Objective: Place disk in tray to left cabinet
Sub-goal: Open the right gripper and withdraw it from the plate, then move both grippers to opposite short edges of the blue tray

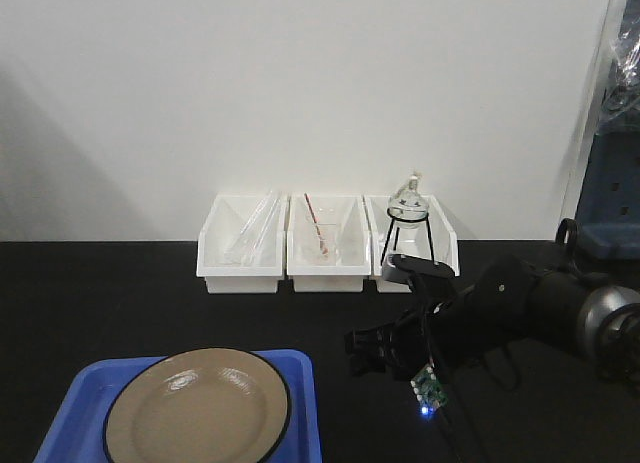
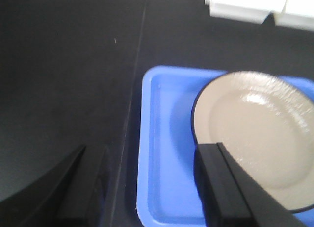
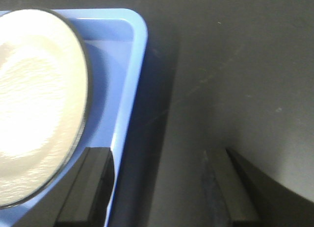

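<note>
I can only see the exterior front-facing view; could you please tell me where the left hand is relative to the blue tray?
Observer: The left hand is open, its fingers well above the level of the tray's left rim.
Operator: Thank you; is the right hand open too?
Observer: Yes, the right hand is open, to the right of the tray, its outer finger over the black table.
Operator: Is the left hand near the disk?
Observer: Its inner finger overlaps the disk's edge in the wrist view, but they do not touch.

Even indoor light, glare on the disk [image 3: 34,89] (nearly blown out), wrist views soft, foreground blurred.
</note>
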`<state>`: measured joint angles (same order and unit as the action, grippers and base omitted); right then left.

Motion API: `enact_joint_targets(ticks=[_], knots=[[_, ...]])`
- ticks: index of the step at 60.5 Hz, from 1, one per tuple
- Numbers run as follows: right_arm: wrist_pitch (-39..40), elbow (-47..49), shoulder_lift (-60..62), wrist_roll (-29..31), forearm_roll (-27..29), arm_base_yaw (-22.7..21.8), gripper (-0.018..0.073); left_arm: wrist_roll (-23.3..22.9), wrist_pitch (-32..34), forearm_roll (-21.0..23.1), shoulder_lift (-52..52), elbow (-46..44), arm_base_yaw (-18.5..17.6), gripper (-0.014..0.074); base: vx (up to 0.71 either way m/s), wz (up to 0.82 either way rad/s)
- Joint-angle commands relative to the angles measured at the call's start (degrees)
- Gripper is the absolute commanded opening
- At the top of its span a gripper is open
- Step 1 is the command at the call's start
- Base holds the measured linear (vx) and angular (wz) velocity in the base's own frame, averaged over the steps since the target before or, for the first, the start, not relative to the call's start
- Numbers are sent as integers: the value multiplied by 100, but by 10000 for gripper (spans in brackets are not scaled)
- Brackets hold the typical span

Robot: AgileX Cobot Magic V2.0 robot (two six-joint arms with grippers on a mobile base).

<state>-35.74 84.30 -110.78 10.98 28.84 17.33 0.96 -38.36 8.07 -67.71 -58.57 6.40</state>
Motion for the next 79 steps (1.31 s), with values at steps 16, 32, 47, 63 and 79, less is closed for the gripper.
enact_joint_targets(ticks=[16, 32, 47, 63, 79], knots=[[248, 168, 362, 370, 500, -14, 463, 708, -245, 128, -2046, -1732, 277, 517, 0, 0], [251, 168, 362, 562, 493, -14, 463, 1722, -88, 1438, -3189, -1803, 445, 517, 0, 0], [246, 168, 362, 556, 507, -14, 463, 2112, 233, 1743, -3914, -1797, 445, 517, 0, 0], [167, 168, 160, 562, 781, -14, 463, 2280, 536, 1875, -4330, -1797, 445, 517, 0, 0], [220, 168, -120, 624, 870, -14, 463, 3172, 243, 2923, -4590, -1797, 420, 515, 0, 0]])
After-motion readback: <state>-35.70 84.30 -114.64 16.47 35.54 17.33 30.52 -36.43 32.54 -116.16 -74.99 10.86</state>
